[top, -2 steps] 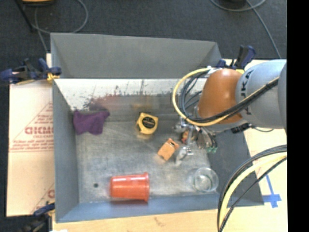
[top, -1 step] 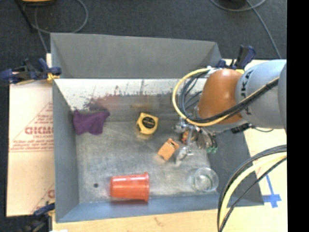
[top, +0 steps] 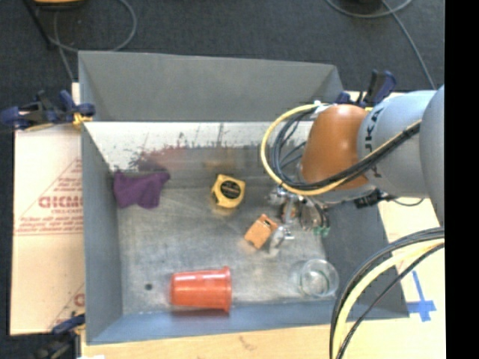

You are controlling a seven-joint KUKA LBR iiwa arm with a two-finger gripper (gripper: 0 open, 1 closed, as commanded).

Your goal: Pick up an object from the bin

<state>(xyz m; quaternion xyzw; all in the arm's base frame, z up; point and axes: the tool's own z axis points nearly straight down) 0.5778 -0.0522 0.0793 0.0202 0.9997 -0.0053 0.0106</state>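
Nearest, by the front wall of the grey metal bin, an orange-red plastic cup lies on its side. To its right, in the front corner, a clear drinking cup stands upright. Behind these, about mid-floor, lies a small orange block, turned askew to the walls. The gripper is down at the block's right side, just beside it or touching it. The wrist hardware hides the tip, so I cannot tell whether the gripper is open or closed, and nothing can be seen held in it. As the thing closest to the gripper, the block is the likely pick. It looks stiff and light, with flat faces that should not slip much, and a grasp across its narrower pair of faces, lined up with its skewed angle, looks best. Farther back sits a yellow tape measure, rounder and probably heavier. A crumpled purple cloth lies soft and limp near the far left wall.
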